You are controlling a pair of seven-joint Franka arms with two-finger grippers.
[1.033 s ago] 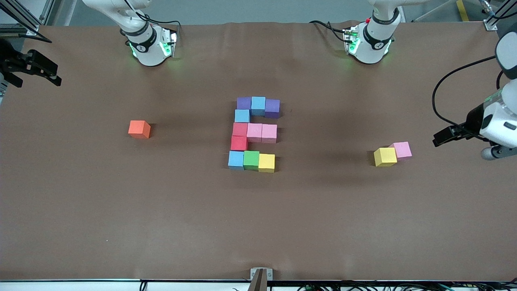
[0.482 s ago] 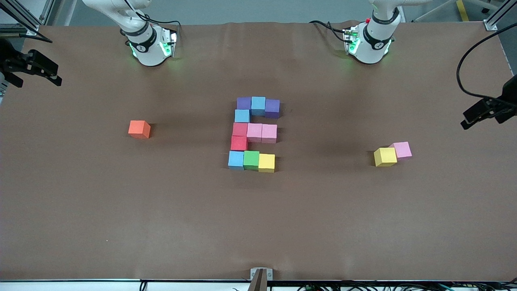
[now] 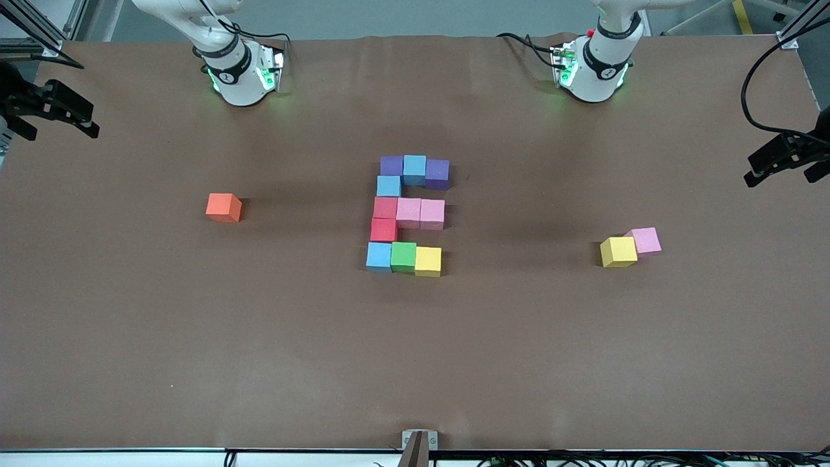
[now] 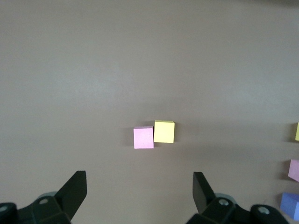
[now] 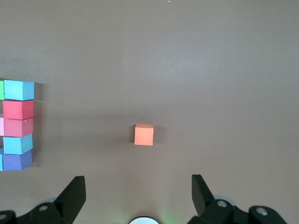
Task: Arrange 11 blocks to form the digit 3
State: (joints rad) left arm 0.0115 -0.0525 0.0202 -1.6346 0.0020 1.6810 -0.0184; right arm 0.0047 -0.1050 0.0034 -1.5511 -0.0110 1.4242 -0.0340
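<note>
The digit 3 [image 3: 408, 215] sits mid-worktop [image 3: 259, 337], all eleven blocks touching, looks like. Loose orange cube [image 3: 224, 207], plus a yellow cube [image 3: 618, 251] touching a pink cube [image 3: 645, 240]. Left hand [image 3: 781, 159] and right hand [image 3: 58, 110] hang released at the worktop's ends, holding nothing.
</note>
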